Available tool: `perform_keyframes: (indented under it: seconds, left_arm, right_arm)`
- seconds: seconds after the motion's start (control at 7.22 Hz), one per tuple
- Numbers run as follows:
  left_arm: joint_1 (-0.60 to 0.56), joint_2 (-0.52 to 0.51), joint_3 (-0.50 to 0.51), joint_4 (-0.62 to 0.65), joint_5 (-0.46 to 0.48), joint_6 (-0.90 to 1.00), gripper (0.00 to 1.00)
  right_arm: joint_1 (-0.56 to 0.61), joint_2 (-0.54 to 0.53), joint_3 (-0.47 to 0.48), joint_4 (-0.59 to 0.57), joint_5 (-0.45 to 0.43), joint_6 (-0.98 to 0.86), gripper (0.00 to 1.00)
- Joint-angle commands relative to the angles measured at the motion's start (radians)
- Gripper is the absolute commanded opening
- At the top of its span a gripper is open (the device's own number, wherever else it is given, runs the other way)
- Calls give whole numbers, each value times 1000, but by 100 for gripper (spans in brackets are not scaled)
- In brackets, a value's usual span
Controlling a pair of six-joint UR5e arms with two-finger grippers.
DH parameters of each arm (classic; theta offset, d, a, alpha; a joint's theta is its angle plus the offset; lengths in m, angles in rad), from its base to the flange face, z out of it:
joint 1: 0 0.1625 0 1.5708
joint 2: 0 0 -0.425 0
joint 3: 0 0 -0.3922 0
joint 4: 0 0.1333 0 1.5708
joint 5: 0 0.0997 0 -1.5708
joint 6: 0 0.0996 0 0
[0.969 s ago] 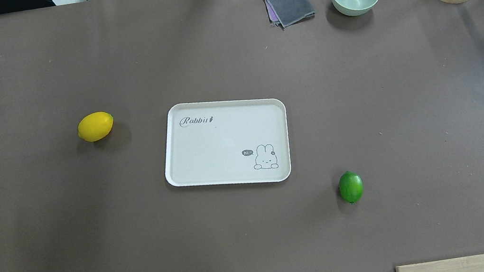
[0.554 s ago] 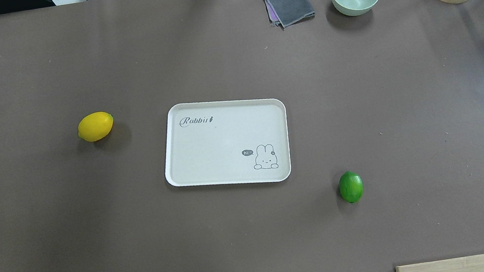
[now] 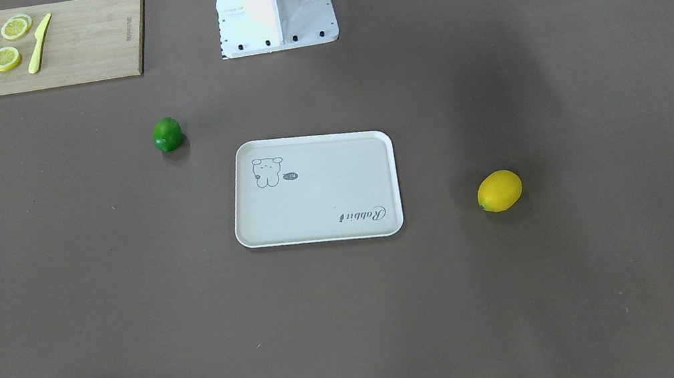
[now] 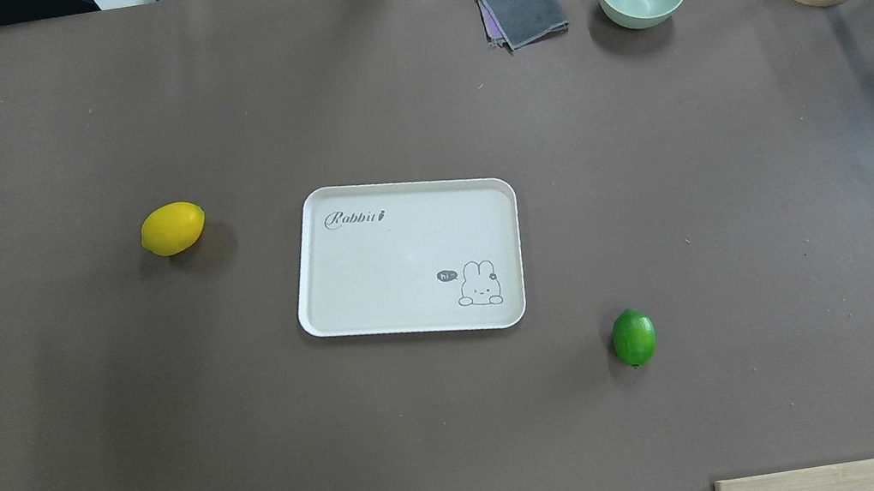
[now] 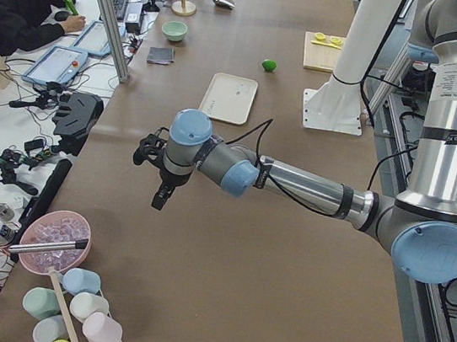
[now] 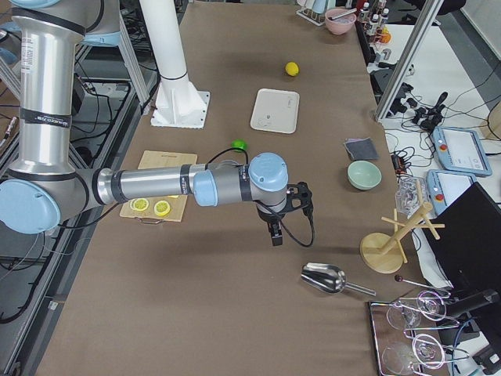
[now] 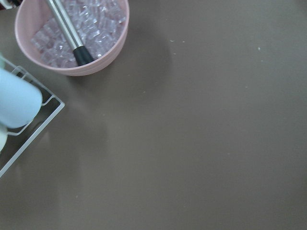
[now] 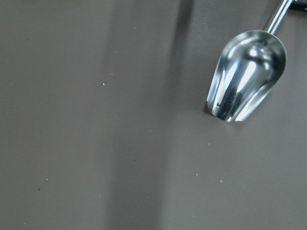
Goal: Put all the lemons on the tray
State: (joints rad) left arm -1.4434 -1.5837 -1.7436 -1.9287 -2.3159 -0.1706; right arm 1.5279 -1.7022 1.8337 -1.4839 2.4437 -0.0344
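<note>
Brown paper covers the worktop [image 4: 467, 449], and the task's things lie across it in a loose diagonal, told here from the robot's left to its right.

Far out on the left, the left fingers [image 5: 158, 202] hang pointing down over bare worktop near a pink bowl [image 7: 72, 36] of clear cubes, well apart from any fruit. They show only in a side view, so whether they are open or closed cannot be told. The arm is on the move, still out of the middle.

Next, the yellow lemon [image 4: 173, 229] lies on its side on the worktop, near the short left edge of the tray [image 4: 396, 260] but apart from it, in the half the left arm probably reaches most easily. The tray sits flat in the centre with no fruit on it, likely so either arm can reach it.

The green lemon [image 4: 634, 337] rests off the tray's near right corner, apart from it, in the right arm's half.

Farther right, the right fingers [image 6: 275, 237] hang over bare worktop beside a metal scoop [image 8: 244, 76]; their state cannot be told either.

Neither lemon is placed, so the task appears to be at its start. If each arm took the fruit on its own side, neither would have to cross over.
</note>
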Motion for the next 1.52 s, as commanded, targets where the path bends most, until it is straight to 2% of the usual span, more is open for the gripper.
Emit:
perform_keyframes:
  seconds: [0.0,0.14,0.28,0.42,0.69,0.83,0.97,1.11,1.25,1.38]
  left_arm:
    - [86,-64,36,-158,-2,-7,98]
    - [136,-80,38,-165,10,-13,98]
    - [158,-100,56,-167,9,-58,98]
    - [181,-102,58,-189,9,-88,98]
    - [208,-104,108,-310,10,-163,98]
    - [243,-146,152,-361,9,-211,98]
    - [324,-220,174,-366,12,-245,98]
    - [360,-252,180,-366,12,-259,98]
    - [365,-271,180,-366,10,-274,98]
    - [383,-283,177,-368,10,-303,98]
  right_arm:
    - [-110,69,4,45,27,263,100]
    - [-165,73,2,51,28,281,100]
    - [-219,73,-1,136,20,275,100]
    - [-250,59,-1,269,17,296,100]
    - [-290,59,4,461,8,455,100]
    - [-357,61,4,559,-58,617,100]
    - [-485,68,16,617,-212,792,100]
    - [-584,97,37,623,-300,926,100]
    - [-671,117,59,622,-342,1039,100]
    - [-786,115,109,616,-454,1165,100]
